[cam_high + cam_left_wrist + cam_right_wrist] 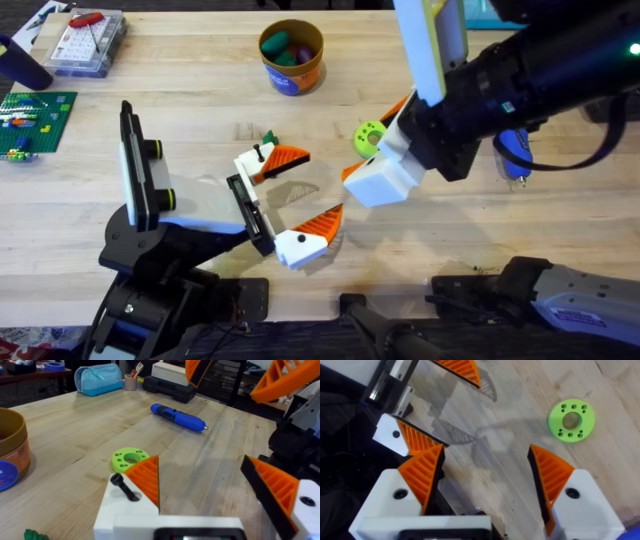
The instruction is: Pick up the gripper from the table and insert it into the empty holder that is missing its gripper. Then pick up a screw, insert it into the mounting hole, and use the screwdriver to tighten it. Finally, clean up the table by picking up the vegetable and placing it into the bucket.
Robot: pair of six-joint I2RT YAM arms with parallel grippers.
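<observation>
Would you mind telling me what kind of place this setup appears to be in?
Probably a robotics lab or workshop bench: a wooden worktable carries a clear parts box, a blue electric screwdriver and a green printed disc, with a black tool case behind.

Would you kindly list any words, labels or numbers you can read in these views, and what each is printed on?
None can be read.
Bucket: the blue label band carries print, too small and blurred to read; its edge in the left wrist view shows only unclear marks.
Parts box: no readable text.
Blue screwdriver: no marking visible.

bucket (10, 450) cropped, toy pieces (287, 47) indistinct
</observation>
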